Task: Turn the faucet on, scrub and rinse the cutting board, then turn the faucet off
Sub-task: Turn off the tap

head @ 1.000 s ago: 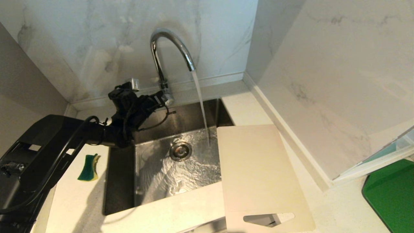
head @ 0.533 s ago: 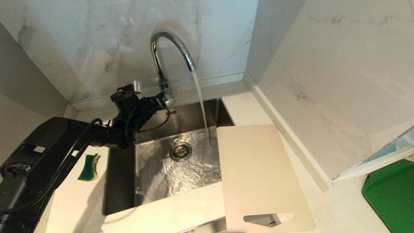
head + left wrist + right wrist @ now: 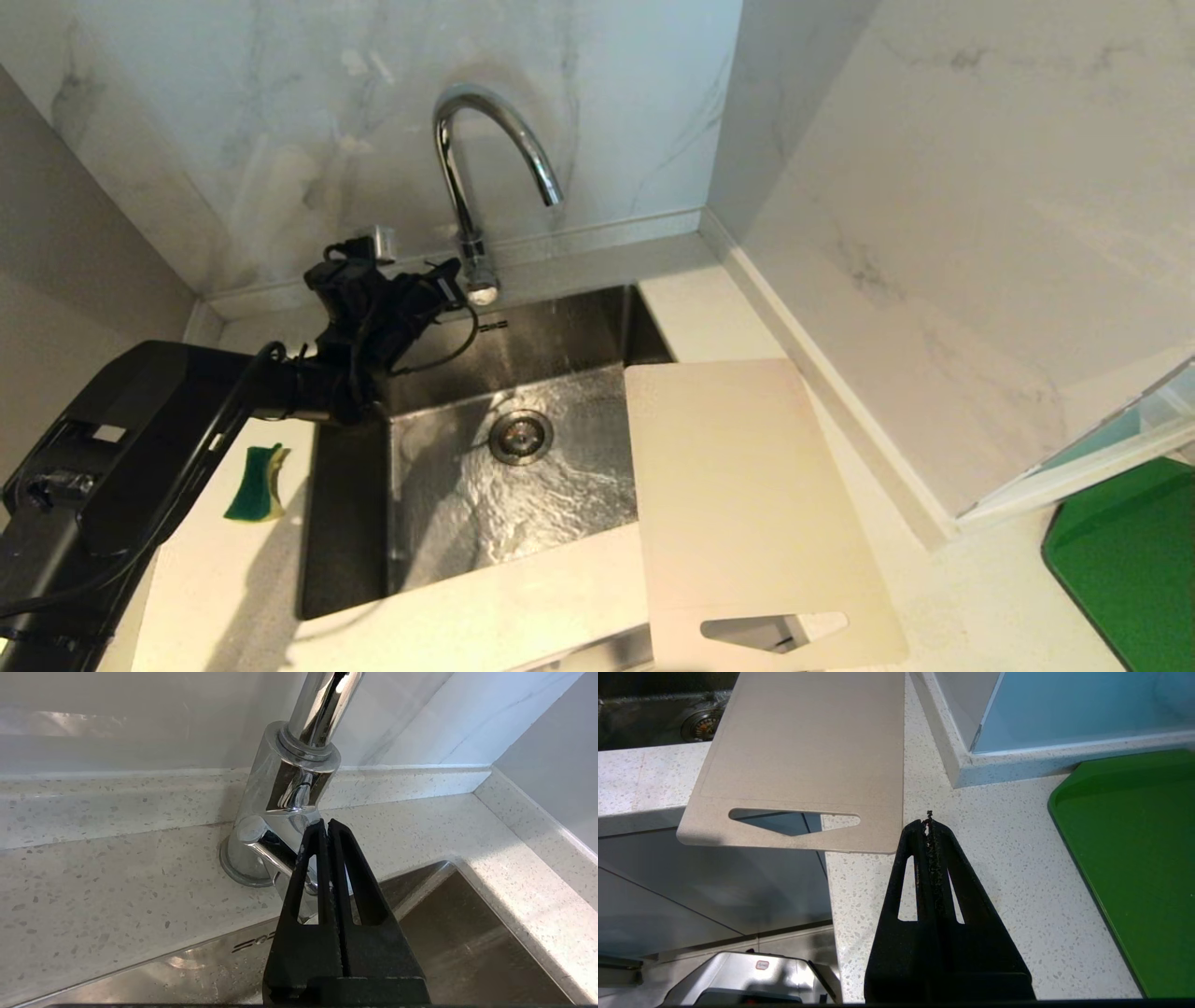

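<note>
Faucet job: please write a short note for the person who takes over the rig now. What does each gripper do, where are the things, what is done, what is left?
Left gripper: fingers shut, tips at the lever of the faucet, holding nothing.
Right gripper: shut, empty, parked over the counter beside the cutting board.
Board: lies flat on the counter, its far corner over the sink, its slot end past the counter's front edge.
Sponge: on the counter left of the sink.
Done: water is off; the sink floor is wet.
Left: draw the left arm back. I cannot tell whether the board is clean.

Head cam overhead — wrists close-up
</note>
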You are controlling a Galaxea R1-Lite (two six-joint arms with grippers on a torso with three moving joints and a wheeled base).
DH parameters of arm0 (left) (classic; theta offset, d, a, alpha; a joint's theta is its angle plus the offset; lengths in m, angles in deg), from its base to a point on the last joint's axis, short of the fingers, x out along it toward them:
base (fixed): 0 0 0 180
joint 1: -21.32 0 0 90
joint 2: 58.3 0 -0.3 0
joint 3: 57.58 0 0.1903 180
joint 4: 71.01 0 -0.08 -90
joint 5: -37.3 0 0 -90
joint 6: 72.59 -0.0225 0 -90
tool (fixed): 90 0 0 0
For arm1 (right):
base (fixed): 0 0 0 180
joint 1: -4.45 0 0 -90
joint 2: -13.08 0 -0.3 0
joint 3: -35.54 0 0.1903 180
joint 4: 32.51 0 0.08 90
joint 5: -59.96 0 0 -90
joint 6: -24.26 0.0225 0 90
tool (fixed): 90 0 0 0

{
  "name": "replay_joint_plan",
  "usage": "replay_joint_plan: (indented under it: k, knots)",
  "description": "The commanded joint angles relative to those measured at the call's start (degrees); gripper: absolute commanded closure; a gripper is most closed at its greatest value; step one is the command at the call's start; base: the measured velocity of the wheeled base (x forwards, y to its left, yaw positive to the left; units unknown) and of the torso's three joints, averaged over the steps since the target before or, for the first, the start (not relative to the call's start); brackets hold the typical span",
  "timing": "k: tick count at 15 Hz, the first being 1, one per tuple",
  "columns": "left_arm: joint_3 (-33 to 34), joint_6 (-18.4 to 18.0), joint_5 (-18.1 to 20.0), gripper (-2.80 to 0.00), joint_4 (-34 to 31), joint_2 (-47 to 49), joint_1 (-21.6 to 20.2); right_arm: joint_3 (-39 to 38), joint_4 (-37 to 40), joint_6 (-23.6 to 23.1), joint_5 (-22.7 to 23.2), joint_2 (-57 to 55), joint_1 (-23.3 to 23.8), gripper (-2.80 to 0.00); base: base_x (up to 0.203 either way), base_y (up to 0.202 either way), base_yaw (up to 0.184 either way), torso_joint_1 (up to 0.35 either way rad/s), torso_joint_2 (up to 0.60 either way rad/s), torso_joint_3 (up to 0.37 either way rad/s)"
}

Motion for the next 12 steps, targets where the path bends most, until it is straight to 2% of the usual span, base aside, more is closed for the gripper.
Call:
replay_joint_plan:
  k: [1, 6, 12]
  knots:
    - [-0.2, 0.2, -0.3, 0.00, 0.1, 0.4, -0.2, 0.0, 0.0, -0.1, 0.0, -0.1, 0.0, 0.00, 0.000, 0.000, 0.000, 0.000, 0.00, 0.000]
    - [0.9, 0.2, -2.1, 0.00, 0.3, -2.7, 1.1, 0.0, -0.1, -0.1, 0.0, -0.1, 0.0, 0.00, 0.000, 0.000, 0.000, 0.000, 0.00, 0.000]
    - [7.8, 0.2, -1.7, 0.00, -0.8, -15.0, 3.9, 0.0, -0.1, -0.1, 0.0, -0.1, 0.0, 0.00, 0.000, 0.000, 0.000, 0.000, 0.00, 0.000]
